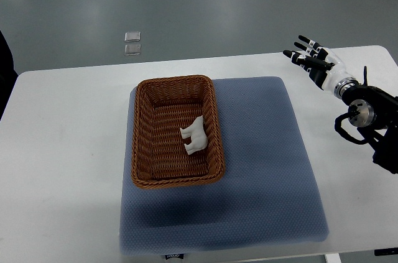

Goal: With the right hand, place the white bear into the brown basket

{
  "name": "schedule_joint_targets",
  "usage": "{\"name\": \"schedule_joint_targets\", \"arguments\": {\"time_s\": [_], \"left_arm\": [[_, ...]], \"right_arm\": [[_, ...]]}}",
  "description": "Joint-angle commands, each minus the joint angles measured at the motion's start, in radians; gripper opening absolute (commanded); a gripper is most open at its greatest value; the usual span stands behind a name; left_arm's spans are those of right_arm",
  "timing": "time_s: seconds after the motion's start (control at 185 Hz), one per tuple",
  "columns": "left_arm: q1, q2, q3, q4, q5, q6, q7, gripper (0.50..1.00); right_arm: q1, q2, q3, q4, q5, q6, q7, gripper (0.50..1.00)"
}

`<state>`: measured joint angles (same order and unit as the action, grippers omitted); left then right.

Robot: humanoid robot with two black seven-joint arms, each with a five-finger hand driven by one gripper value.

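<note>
The white bear [194,135] lies inside the brown wicker basket [141,145], against its right wall. My right hand [309,56] hovers over the far right of the table, well to the right of the basket, with its fingers spread and nothing in them. Its arm [367,114] comes in from the right edge. No left arm shows.
The basket stands on a blue-grey mat [261,170] that covers the middle of the white table [62,151]. Two small clear squares [132,43] lie on the grey floor beyond the table's far edge.
</note>
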<state>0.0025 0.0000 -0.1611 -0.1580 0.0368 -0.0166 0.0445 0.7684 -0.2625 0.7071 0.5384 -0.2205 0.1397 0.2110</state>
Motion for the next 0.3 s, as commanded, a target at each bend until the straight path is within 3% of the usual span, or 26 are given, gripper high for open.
{"name": "schedule_joint_targets", "arguments": {"time_s": [0.0,0.292], "left_arm": [[0.001,0.0,0.0,0.0,0.0,0.0,0.0,1.0],[-0.001,0.0,0.0,0.0,0.0,0.0,0.0,1.0]], "right_arm": [[-0.001,0.0,0.0,0.0,0.001,0.001,0.001,0.924],[-0.003,-0.001,0.0,0.0,0.0,0.001,0.005,0.924]]}}
